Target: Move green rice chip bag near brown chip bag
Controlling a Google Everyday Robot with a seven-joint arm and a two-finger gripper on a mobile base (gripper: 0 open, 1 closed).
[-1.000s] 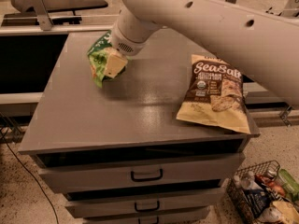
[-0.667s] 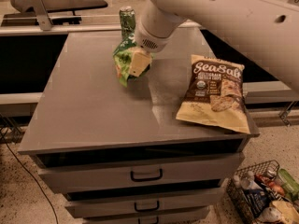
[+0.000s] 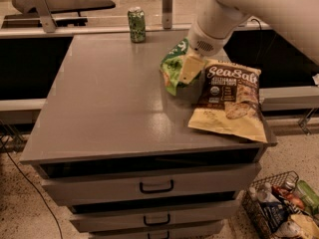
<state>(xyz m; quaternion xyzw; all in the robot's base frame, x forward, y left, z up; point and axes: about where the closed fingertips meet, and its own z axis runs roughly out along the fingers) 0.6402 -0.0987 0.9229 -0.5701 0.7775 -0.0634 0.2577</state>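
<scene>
The green rice chip bag (image 3: 173, 66) is bright green and crinkly, held in my gripper (image 3: 188, 68) just above the grey cabinet top (image 3: 104, 103). The gripper is starting to open on the bag, with a pale finger (image 3: 190, 68) across its right side. The brown chip bag (image 3: 229, 97) lies flat at the right edge of the top, dark brown above with white "Sea Salt" script, pale yellow below. The green bag hangs right beside its upper left corner, close to touching.
A green drink can (image 3: 136, 24) stands upright at the back edge of the top. Drawers with dark handles (image 3: 156, 187) are below the front edge. A wire basket of packets (image 3: 279, 208) sits on the floor at the lower right.
My gripper has carried the green bag from the back left of the top rightward to the brown bag's left side. The camera view has not shifted.
</scene>
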